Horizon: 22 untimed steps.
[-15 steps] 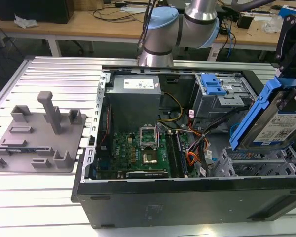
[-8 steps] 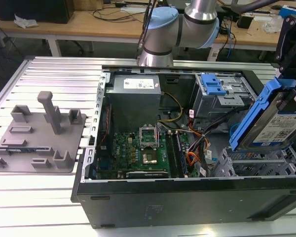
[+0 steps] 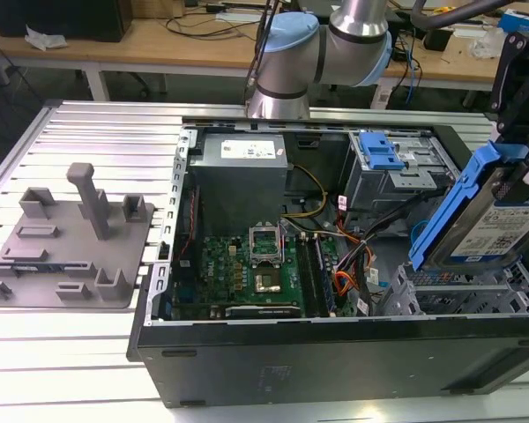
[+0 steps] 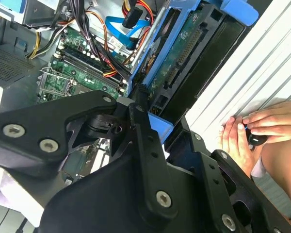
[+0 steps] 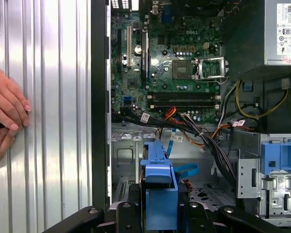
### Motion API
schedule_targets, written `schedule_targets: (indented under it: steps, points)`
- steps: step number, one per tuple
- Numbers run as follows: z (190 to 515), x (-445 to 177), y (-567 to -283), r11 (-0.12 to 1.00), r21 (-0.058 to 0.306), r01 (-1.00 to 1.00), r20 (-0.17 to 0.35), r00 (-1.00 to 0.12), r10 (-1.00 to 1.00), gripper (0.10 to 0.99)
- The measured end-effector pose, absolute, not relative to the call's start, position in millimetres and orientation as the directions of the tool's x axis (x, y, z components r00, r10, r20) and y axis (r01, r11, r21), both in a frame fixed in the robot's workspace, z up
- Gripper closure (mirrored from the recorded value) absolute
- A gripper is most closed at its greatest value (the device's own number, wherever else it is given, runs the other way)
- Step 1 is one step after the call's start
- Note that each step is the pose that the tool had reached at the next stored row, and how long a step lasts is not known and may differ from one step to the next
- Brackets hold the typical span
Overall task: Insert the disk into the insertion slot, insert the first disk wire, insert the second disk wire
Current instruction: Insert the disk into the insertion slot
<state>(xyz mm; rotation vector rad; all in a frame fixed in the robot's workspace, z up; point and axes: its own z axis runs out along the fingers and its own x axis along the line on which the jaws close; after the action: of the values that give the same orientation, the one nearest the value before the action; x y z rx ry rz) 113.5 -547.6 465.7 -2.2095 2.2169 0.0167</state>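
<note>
Blue plastic is framing the disk [image 3: 494, 231] in the exterior view. It is hanging steeply tilted at that view's right, just above the slot [image 3: 463, 286] in the near right corner of the open case [image 3: 335, 352] and not yet inside it. The gripper [image 3: 511, 181] is clamping the disk from above. The arm [image 3: 335, 44] is reaching in from the far side. A grey fixture [image 3: 70, 238] is lying on the table [image 3: 88, 132] at that view's left, well apart from the case. A green board [image 3: 247, 273] is lying on the case floor.

In the second wrist view, the gripper [image 4: 145, 114] is pressing its black fingers [image 4: 138, 109] together on the blue frame. The disk [image 4: 184, 53] is showing its circuit side. A person's hands [image 4: 262, 128] are resting on the table [image 4: 242, 77] just outside the case and are holding a small black thing [image 4: 256, 139].

In the first wrist view, the disk [image 5: 159, 194] is showing edge-on in the gripper [image 5: 159, 221], with the grey perforated slot [image 5: 203, 191] beneath it. Loose wires [image 5: 203, 136] are running between the slot and the board [image 5: 179, 63]. The hands [image 5: 7, 104] are lying on the table [image 5: 53, 121] beside the case wall.
</note>
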Motion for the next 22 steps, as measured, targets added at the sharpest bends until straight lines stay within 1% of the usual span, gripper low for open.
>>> schedule_targets:
  steps: [22]
  points:
    - [455.2, 116.3, -549.9, 0.023, 0.006, -1.0, -0.016, -0.023, -1.0, 0.722]
